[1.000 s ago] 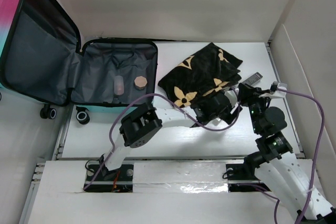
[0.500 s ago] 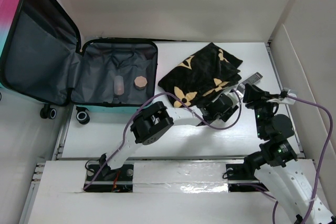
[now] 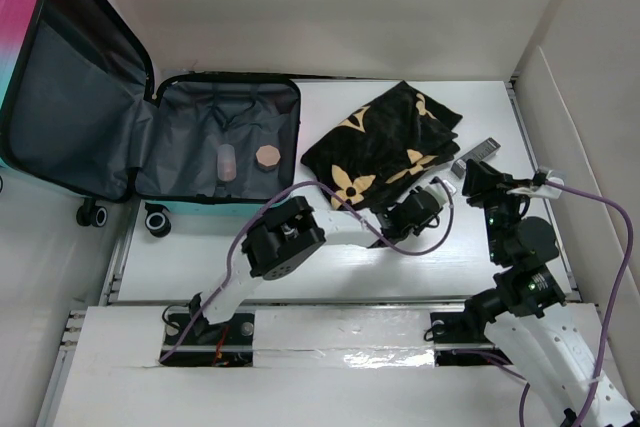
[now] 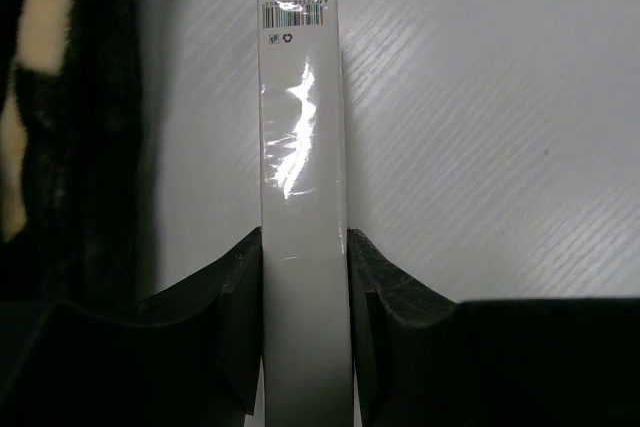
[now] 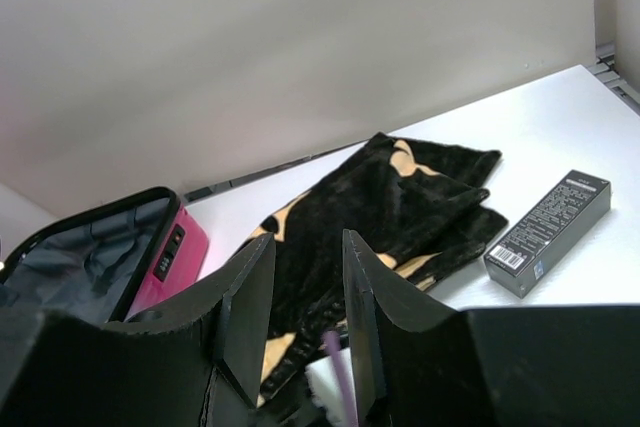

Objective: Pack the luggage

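so the left gripper (image 4: 305,252) is pinching a slim white packet (image 4: 303,117). right gripper (image 5: 305,282): narrowly open, holding nothing.

Probably a robotics lab test cell rather than a home. A bare white table (image 3: 520,117) is boxed in by plain white panels (image 3: 350,7). Two robot arms (image 3: 283,239) are bolted to a front board (image 3: 330,332), with purple cables (image 5: 336,357) hanging loose. The props look staged: a child's suitcase (image 3: 90,107), a boxed item (image 5: 548,232) and a barcoded packet (image 4: 303,197).
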Tool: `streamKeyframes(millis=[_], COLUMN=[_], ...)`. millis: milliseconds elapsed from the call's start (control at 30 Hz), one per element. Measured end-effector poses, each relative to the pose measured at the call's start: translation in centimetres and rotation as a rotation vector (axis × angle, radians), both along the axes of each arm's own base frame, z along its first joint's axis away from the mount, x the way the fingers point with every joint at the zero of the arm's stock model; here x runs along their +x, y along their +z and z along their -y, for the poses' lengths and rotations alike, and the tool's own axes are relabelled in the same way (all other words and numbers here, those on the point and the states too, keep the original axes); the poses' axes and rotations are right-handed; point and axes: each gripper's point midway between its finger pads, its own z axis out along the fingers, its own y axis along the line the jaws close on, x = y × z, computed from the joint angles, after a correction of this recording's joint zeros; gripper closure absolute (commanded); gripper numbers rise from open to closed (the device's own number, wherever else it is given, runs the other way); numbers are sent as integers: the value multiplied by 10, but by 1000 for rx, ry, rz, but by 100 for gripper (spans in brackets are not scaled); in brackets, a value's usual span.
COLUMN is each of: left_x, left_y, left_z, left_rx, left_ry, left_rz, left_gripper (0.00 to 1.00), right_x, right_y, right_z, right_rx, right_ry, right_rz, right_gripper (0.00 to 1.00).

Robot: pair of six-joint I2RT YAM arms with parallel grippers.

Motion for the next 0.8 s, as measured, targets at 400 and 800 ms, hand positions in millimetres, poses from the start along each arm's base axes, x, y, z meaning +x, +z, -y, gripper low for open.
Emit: streamKeyframes(millis=[400, 800], left_x=[50, 118], left_y=[167, 154], left_z=[-125, -421], left_rx=[-287, -455], left_ry=[261, 1075], left_rz=[133, 188], left_gripper=[71, 64], right_x=[2, 35], right_y=[-2, -40], right_z=[-1, -31], right_rx=[-5, -75], right_ry=[3, 92], right_rz=[-9, -141], right_gripper=[61, 61])
